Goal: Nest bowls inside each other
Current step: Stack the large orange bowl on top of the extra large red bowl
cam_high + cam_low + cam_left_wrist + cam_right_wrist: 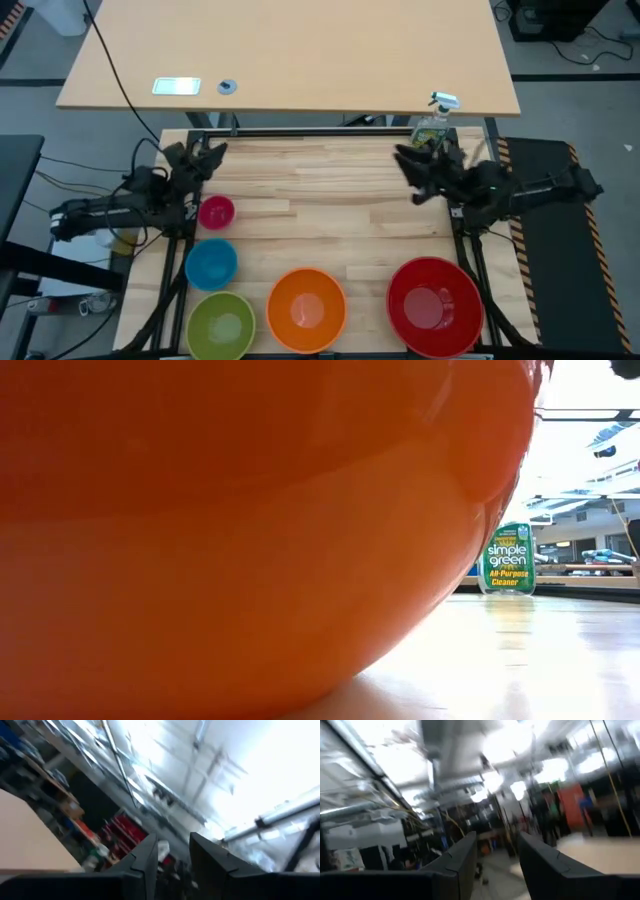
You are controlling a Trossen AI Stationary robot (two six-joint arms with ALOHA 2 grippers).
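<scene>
Five bowls stand upright on their bases on the wooden table (330, 190): a small pink one (216, 212), a blue one (211, 263) and a lime green one (221, 325) along the left side, an orange one (306, 308) at the near middle and a large red one (434, 305) at the near right. The orange bowl (250, 510) fills most of the low view. My left gripper (205, 152) (173, 842) hangs open in the air at the far left, beyond the pink bowl. My right gripper (405, 160) (497, 837) hangs open at the far right, well beyond the red bowl. Both point upward into the room.
A green spray bottle (432, 125) (508, 559) stands at the table's far right corner, close to my right gripper. A tan desk (300, 55) lies beyond the far edge. The middle of the wooden table is bare.
</scene>
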